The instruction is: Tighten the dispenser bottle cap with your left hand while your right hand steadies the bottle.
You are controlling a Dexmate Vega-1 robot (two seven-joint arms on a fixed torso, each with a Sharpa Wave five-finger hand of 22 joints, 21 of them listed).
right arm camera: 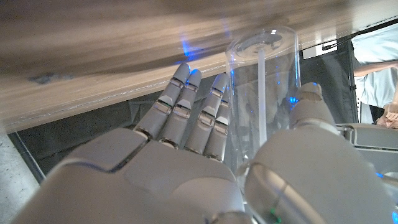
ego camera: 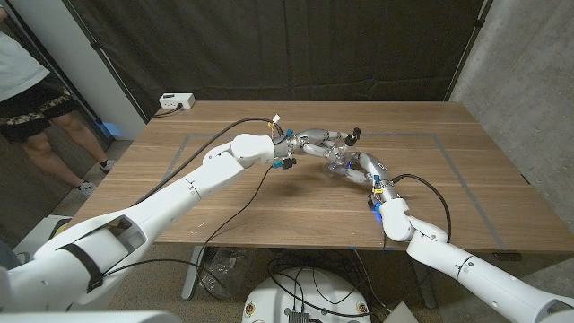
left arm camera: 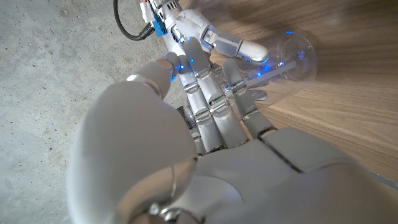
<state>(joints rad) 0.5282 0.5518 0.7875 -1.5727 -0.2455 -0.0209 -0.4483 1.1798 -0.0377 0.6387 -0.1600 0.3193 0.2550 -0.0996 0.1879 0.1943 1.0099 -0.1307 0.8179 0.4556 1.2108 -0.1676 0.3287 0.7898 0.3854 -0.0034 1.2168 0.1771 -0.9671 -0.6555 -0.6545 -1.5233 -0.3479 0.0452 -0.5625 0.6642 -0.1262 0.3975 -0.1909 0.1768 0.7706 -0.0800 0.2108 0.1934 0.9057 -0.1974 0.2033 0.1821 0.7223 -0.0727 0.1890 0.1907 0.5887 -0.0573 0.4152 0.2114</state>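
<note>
Clear bottle [right arm camera: 264,87] with a black cap [ego camera: 354,135]; silver-white hands [ego camera: 321,144] glinting blue; brown wood-grain table [ego camera: 224,197]; white box [ego camera: 176,101] at its far-left corner.

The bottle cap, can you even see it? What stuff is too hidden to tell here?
- Cap: in the head view the top of the bottle shows past the left hand's fingers; too small to tell whether it is tight.
- Left wrist view: the hand's own back blocks the cap.
- Right wrist view: the right hand hides the upper part of the clear bottle.
- Person: cut off by the picture's edge.
</note>
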